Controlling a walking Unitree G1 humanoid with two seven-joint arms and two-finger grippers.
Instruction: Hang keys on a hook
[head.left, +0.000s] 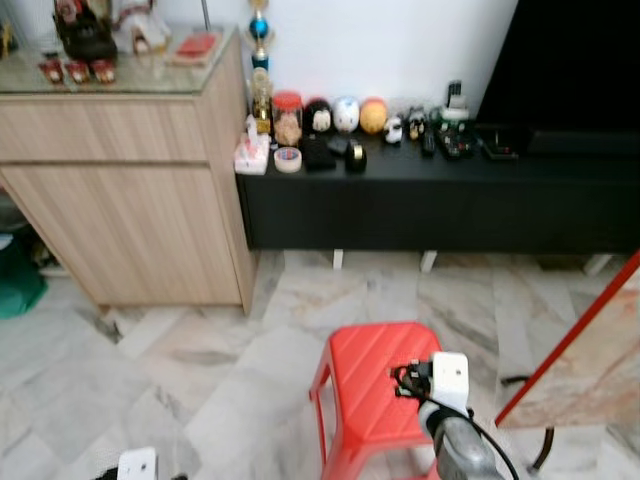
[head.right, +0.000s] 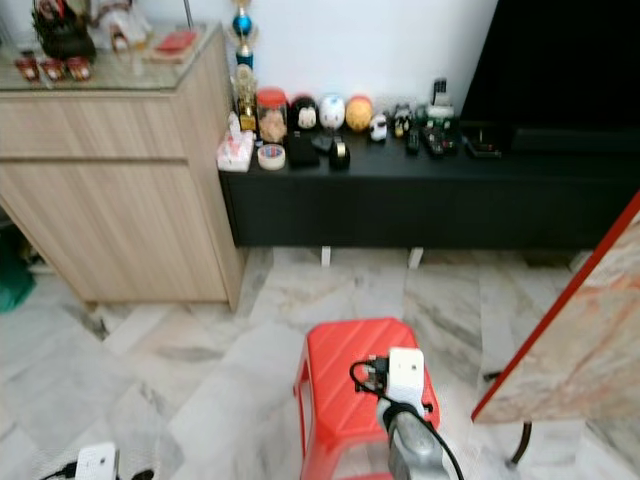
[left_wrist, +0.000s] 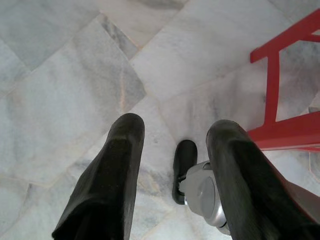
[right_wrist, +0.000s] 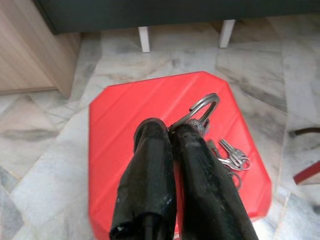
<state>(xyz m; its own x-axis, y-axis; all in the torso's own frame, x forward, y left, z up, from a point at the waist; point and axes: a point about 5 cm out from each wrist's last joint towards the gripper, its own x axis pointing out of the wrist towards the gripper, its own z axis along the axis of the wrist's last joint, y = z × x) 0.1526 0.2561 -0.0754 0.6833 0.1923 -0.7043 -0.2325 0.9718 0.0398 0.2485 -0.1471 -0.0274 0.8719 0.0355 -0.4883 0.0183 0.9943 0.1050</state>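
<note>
My right gripper (right_wrist: 169, 131) is shut on a bunch of keys (right_wrist: 226, 154), pinching it by the silver carabiner ring (right_wrist: 204, 107); the keys lie on a red plastic stool (right_wrist: 130, 120). From the head, the right wrist (head.left: 447, 378) hovers above that stool (head.left: 365, 385). My left gripper (left_wrist: 175, 135) hangs open over the marble floor, with nothing between its fingers (left_wrist: 120, 150). I cannot make out a hook in any view.
A wooden cabinet (head.left: 130, 190) stands at the left, and a low black console (head.left: 440, 200) with small ornaments runs along the white wall. A red-edged marble-patterned board (head.left: 590, 360) leans at the right. Marble floor (head.left: 200, 360) spreads around the stool.
</note>
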